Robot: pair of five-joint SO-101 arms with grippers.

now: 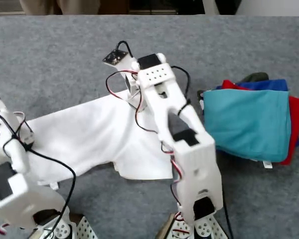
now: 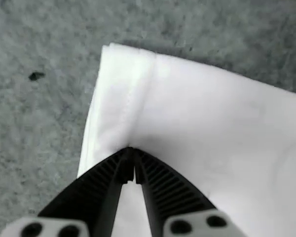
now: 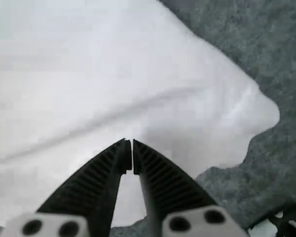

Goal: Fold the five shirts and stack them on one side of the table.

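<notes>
A white shirt (image 1: 89, 134) lies spread on the grey desk (image 1: 50, 55), left of centre in the high view, its cloth mostly flat with a few soft creases and an uneven near edge. The left pincer (image 2: 130, 158) is at the shirt's left end. Its black jaws are pressed together with barely a slit between them, and they appear to pinch the cloth just inside a stitched hem that runs away from the tips to a corner of the shirt. The right pincer (image 3: 128, 148) is at the shirt's far right corner, next to the white arm that crosses the middle of the desk. Its jaws are likewise closed narrow, and a long crease in the cloth runs slantwise just beyond the tips, so it seems to grip the shirt too. Beyond those tips the shirt's edge curves round to a rounded corner against the desk. Well apart from the white shirt, on the right side of the desk, is a stack of folded shirts. A teal shirt (image 1: 246, 124) is on top, a red shirt (image 1: 295, 119) shows beneath it along the right side, a blue shirt (image 1: 269, 84) shows at the far edge, and a dark green shirt (image 1: 254, 77) peeks out behind that.
</notes>
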